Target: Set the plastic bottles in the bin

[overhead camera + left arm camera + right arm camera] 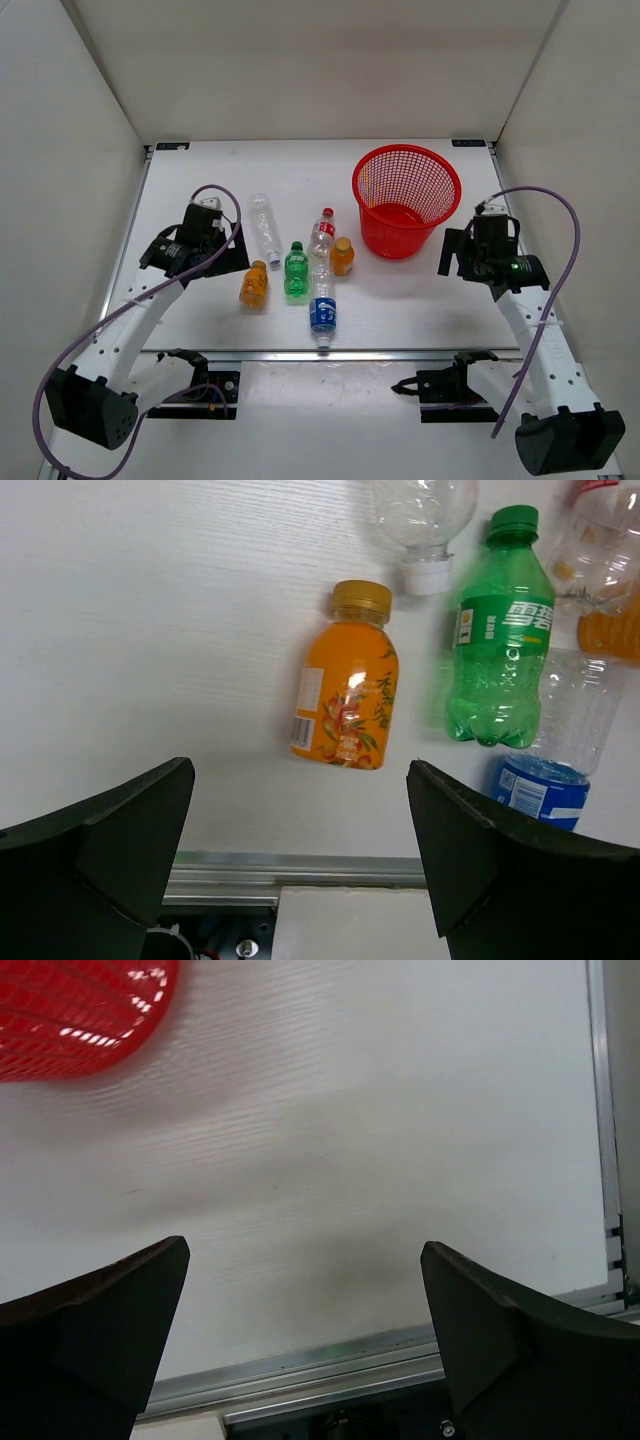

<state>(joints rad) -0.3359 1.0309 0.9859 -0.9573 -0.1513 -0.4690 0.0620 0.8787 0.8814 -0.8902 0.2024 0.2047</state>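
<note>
Right now all six plastic bottles lie on the table point(200, 170), outside the bin point(440, 215). The bin stands upright at about 2 o'clock from the cluster, apart from it.

My left gripper point(300, 780) has its jaws spread wide and holds nothing. Its wrist camera shows the left orange bottle point(345, 680) on the table ahead of the gap, cap toward 12 o'clock. At 3 o'clock from it lies the green bottle point(500, 630), cap also toward 12.

From above, the plain clear bottle point(264, 228) sits at 11 o'clock of the green one, its cap pointing roughly toward 5. The red-capped bottle point(322, 237) is just beside the green one at about 1 o'clock. The right orange bottle point(342, 257) is against the red-capped one's 4 o'clock side; I cannot tell whether they touch. The blue-labelled bottle point(322, 312) is nearest me, at 5 o'clock of the green one, cap toward 6.

My right gripper point(305, 1250) is also wide open and holds nothing, over bare table. The red mesh shows in the 11 o'clock corner of its view. From above, this gripper sits near the bin, at 4 o'clock from it.
</note>
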